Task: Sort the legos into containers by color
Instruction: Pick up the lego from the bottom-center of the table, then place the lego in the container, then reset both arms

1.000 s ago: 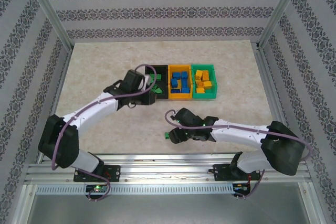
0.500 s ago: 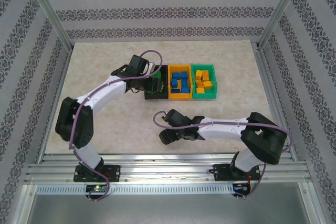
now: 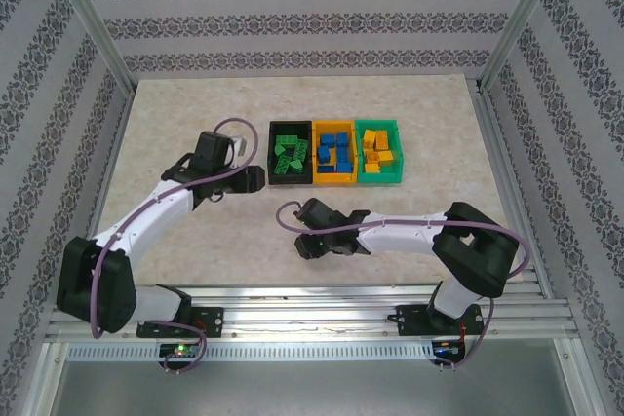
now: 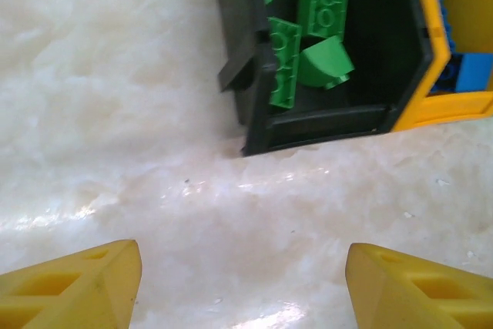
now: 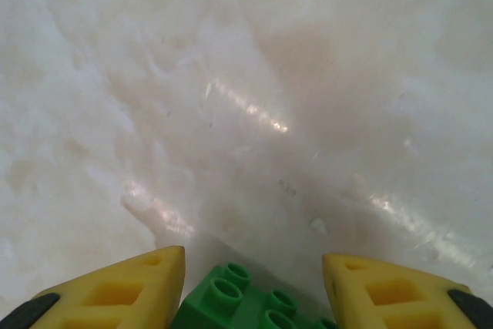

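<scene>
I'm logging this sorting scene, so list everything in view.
black bin: one, black, left end of row
yellow-orange bin: one, yellow-orange, middle
green bin: one, green, right end
green bricks: several, green, in black bin
blue bricks: several, blue, in yellow-orange bin
yellow bricks: several, yellow, in green bin
loose brick: one, green, nearer than the bins
table: one, pale marbled
left claw: one, open, near black bin
right claw: one, astride loose brick

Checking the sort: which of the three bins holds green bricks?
The black bin, leftmost; the orange bin holds blue bricks, the green bin yellow bricks.
</scene>
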Tool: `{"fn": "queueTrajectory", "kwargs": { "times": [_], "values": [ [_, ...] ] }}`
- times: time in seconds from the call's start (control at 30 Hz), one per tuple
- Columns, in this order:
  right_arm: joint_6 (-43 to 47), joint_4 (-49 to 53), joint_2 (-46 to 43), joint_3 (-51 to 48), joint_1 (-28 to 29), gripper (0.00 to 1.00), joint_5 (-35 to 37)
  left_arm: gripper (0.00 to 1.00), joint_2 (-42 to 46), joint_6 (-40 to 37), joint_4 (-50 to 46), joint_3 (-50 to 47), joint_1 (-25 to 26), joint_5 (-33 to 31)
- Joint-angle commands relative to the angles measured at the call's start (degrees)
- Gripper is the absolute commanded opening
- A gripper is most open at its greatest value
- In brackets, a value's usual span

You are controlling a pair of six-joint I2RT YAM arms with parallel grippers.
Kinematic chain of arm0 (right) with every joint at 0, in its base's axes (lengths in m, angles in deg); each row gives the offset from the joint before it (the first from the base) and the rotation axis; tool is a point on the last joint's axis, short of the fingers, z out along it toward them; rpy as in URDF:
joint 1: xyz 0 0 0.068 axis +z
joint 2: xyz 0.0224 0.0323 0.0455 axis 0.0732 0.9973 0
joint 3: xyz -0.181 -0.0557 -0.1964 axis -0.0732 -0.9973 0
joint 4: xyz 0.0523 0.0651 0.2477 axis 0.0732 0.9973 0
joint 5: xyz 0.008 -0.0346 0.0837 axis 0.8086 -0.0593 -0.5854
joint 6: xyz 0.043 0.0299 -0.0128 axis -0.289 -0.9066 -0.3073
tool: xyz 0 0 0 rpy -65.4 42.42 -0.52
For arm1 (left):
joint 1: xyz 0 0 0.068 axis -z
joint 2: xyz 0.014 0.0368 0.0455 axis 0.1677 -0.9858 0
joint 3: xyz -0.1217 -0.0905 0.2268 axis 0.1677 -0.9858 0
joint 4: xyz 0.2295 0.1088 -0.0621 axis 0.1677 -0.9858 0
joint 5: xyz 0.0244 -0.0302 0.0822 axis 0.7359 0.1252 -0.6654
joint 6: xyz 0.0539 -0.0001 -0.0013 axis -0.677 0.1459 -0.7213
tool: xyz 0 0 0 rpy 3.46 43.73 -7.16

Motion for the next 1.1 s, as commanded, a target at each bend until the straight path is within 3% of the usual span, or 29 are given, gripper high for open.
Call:
{"fn": "queueTrajectory", "kwargs": {
  "times": [0.0,0.27,0.37,0.47,0.53,0.73,0.83,0.97,1.07],
  "values": [
    [2.6,-1.41,-1.59,5.35,-3.69,0.35,0.04,0.71,4.82,3.36,6.61,-4.33,-3.05,1.34],
    [6.97,-3.12,7.25,22.94,-15.79,0.39,-2.93,0.71,8.35,5.24,11.18,-10.65,-9.46,4.83],
    [8.18,-2.08,12.96,30.96,-19.05,0.47,-5.03,0.71,7.76,5.54,12.37,-11.34,-11.16,5.21],
    [8.74,-0.74,17.01,36.83,-20.61,0.63,-6.77,0.72,7.42,6.54,14.81,-12.35,-13.41,6.7],
    [9.33,-0.15,17.25,37.57,-20.64,0.66,-6.96,0.73,7.71,6.54,15.81,-12.75,-14.3,6.5],
    [11.34,-3.25,9.15,27.64,-20.59,0.68,-4.55,0.8,11.53,6.23,20.71,-15.69,-16.66,2.71],
    [13.06,-4.73,1.95,19.91,-21.26,0.69,-1.28,0.84,13.91,5.33,22.72,-17.49,-17.72,-1.19],
    [16.05,-7.86,-10.1,8.42,-23.27,0.72,4.63,0.97,16.48,4.95,26.61,-20.52,-19.21,-7.83],
    [18.48,-9.81,-19.1,0.57,-26.29,0.75,10.16,1.0,17.2,1.72,32.17,-23.17,-19.84,-9.48]
  ]
}}
